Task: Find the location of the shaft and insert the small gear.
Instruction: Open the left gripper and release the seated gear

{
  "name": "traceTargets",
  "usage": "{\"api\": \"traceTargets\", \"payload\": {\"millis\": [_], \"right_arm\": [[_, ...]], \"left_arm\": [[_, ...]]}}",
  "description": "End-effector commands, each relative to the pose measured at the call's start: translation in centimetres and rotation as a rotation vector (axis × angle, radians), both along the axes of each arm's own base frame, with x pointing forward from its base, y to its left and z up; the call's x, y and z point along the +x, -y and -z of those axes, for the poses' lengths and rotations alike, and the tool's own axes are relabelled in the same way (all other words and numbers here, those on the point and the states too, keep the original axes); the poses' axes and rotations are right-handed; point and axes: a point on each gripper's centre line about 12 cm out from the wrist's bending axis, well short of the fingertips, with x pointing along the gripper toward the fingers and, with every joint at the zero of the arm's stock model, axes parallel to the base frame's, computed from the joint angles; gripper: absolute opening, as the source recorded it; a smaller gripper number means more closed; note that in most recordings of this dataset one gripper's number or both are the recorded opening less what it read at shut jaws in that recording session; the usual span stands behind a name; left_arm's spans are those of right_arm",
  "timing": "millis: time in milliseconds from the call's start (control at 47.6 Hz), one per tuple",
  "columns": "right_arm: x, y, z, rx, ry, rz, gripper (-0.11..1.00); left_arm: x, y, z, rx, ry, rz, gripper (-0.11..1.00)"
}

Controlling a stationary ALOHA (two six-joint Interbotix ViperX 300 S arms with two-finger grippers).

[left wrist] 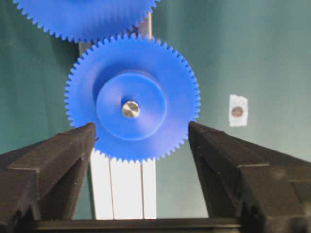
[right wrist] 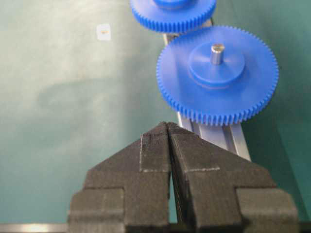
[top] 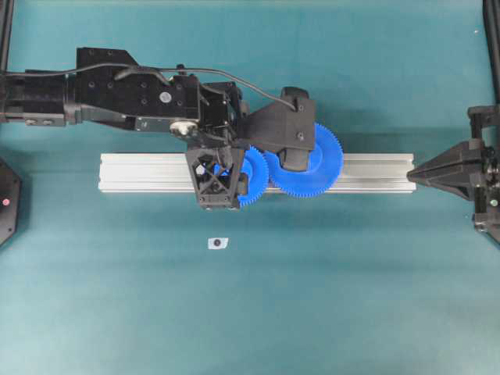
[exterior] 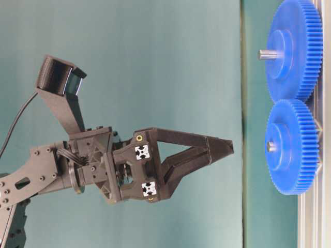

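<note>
The right gripper (right wrist: pixel 168 127) fills the bottom edge, its jaws pressed together. Just beyond the tips a large gear (right wrist: pixel 217 77) with a grey pin (right wrist: pixel 217 52) sits on a rail (right wrist: pixel 214 136). The small gear (right wrist: pixel 172 13) meshes at its far side. A white scrap (right wrist: pixel 103 32) lies on the green mat (right wrist: pixel 68 97)

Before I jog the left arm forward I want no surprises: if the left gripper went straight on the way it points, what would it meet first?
Most likely the small gear. The left gripper, jaws open, faces it squarely, fingers flanking its rim. Depth is unclear.
</note>
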Motion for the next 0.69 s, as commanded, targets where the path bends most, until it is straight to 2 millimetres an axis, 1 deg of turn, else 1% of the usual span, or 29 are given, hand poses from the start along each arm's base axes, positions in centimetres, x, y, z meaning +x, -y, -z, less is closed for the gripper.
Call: {"api": "traceTargets", "payload": {"millis": [0,672], "right_arm": [[0.2,0.0,-0.3,0.009,0.010,0.006,0.02],[0.2,0.0,-0.4,0.009,0.010,0.006,0.02]], "left_arm": [[-0.2,0.0,-2.4,0.007,0.056,0.002,0.79],[-0.1,0.2,-5.0,0.008,0.052,0.006,0.80]]}}
